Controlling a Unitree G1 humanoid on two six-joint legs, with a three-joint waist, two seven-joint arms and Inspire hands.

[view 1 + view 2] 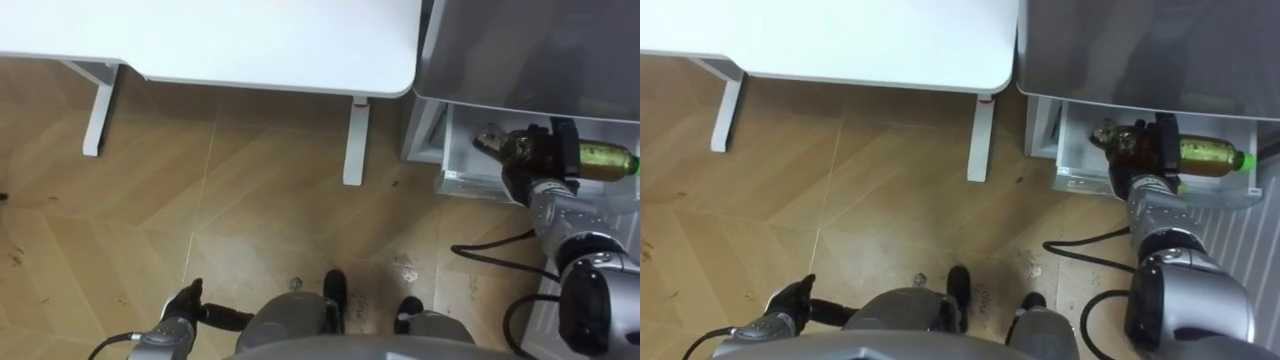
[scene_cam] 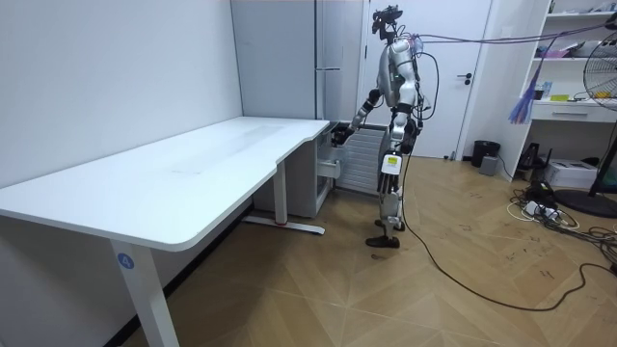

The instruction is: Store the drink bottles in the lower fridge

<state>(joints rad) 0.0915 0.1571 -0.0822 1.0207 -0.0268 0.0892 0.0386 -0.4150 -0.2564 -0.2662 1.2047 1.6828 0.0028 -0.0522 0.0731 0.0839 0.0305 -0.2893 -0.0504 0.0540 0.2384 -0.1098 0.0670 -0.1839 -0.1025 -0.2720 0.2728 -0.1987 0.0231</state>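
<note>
A green drink bottle (image 1: 603,160) (image 1: 1212,155) lies level in the air over the open white lower fridge drawer (image 1: 468,186) (image 1: 1080,178). My right hand (image 1: 530,150) (image 1: 1137,146) is shut round its left end, its cap end pointing right. The grey fridge (image 1: 530,50) (image 2: 289,58) rises just above the drawer. My left hand (image 1: 186,304) (image 1: 790,299) hangs low at my side with relaxed fingers and nothing in it. In the room view I stand upright before the fridge, my right hand (image 2: 339,135) reaching to the drawer (image 2: 331,162).
A white table (image 1: 250,40) (image 2: 174,173) stands to the left of the fridge, its legs (image 1: 355,140) (image 1: 98,110) on the wood floor. A dark cable (image 1: 490,245) loops from my right arm by the drawer. Boxes, a fan (image 2: 603,77) and shelves stand at the room view's right.
</note>
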